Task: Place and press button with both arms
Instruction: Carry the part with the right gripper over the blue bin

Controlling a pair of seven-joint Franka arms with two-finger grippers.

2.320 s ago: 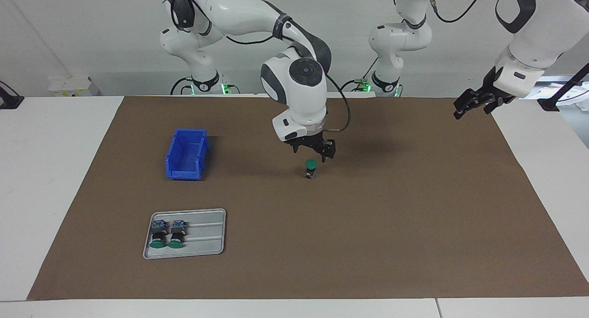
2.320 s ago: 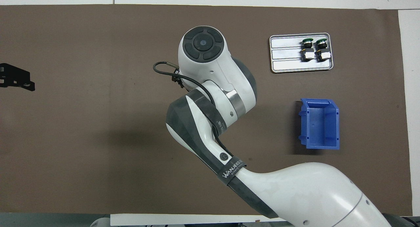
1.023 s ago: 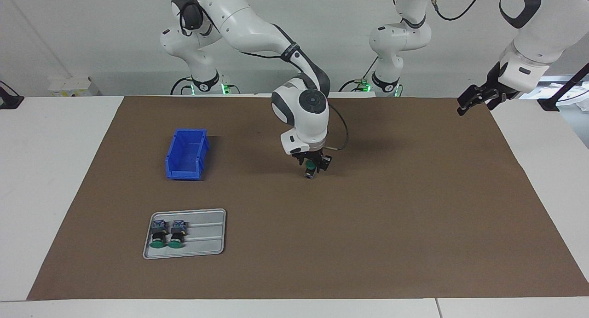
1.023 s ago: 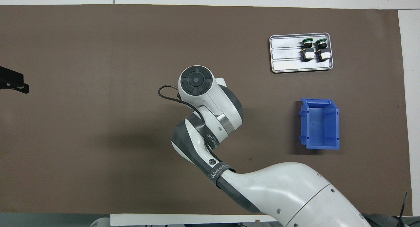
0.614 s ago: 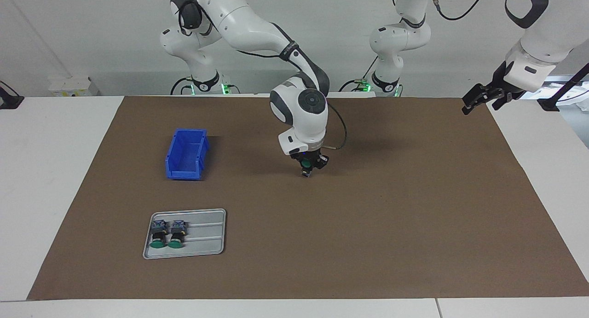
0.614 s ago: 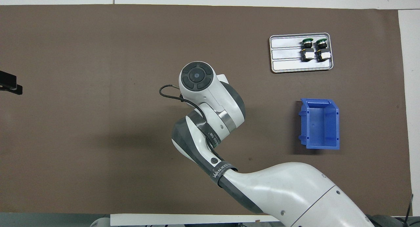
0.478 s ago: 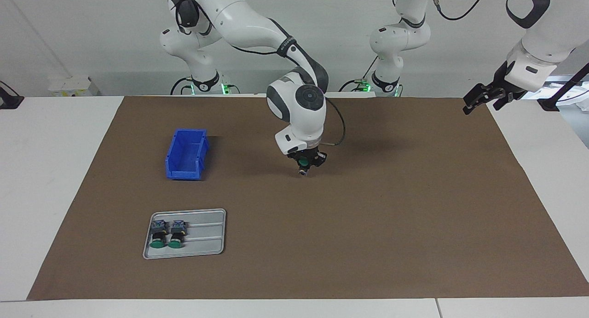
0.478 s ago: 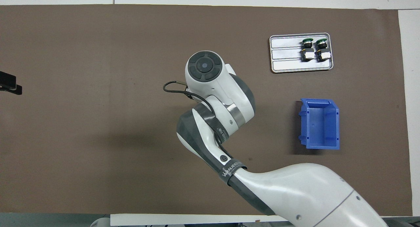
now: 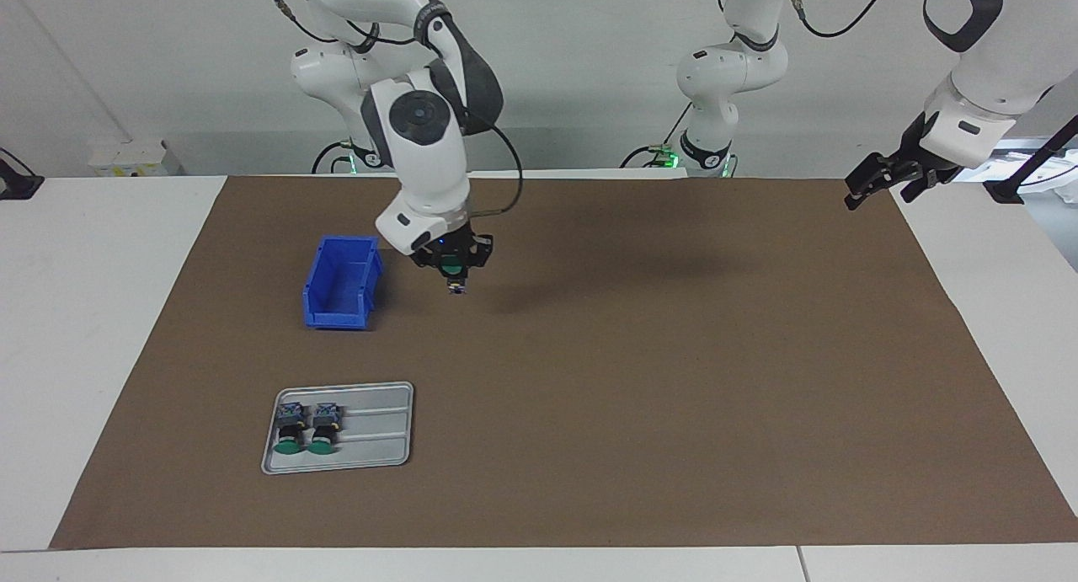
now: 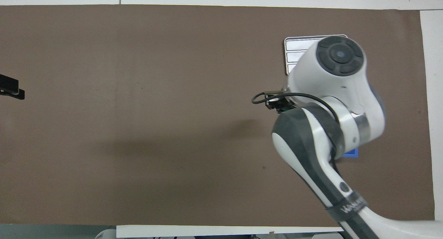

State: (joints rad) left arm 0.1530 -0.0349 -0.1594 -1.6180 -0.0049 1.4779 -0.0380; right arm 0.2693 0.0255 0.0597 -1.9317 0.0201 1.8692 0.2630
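While the right gripper (image 9: 456, 277), jaws clamped on one button (image 9: 455, 272), hung beside the blue bin (image 9: 340, 284) at upper left, the left gripper (image 9: 876, 180) waited wide-jawed at upper right, so binning remained.

A white table (image 9: 101, 312) carries a brown mat (image 9: 674, 397); on it, a blue bin (image 9: 341, 283) and, at its 6 o'clock, a grey tray (image 9: 370, 430).

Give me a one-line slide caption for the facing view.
Right gripper carries a green-capped button above the mat beside the blue bin; left gripper waits.
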